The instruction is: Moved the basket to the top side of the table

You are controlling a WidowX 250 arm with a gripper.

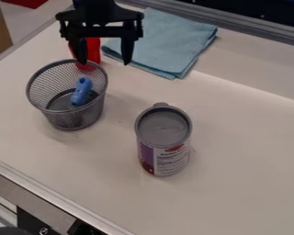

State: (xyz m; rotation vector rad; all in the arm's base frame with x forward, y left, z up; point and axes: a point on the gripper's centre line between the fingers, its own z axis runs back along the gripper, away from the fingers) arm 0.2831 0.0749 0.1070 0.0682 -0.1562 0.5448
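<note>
Basket: round grey wire-mesh basket (75,120), left of frame, blue plastic object (82,91) inside | Gripper: black two-finger gripper (104,63), upper left, fingers spread, gripping nothing | Progress: basket was ungrasped; carry to top side seemingly remained | Pose: upright, mouth up, central axis vertical, no sideways heading

the basket (77,120) stands left of the can (164,158), cloth (168,43) behind.

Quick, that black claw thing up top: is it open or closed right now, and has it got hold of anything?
Gripper: open, its two fingers spread apart, holding nothing.
</note>
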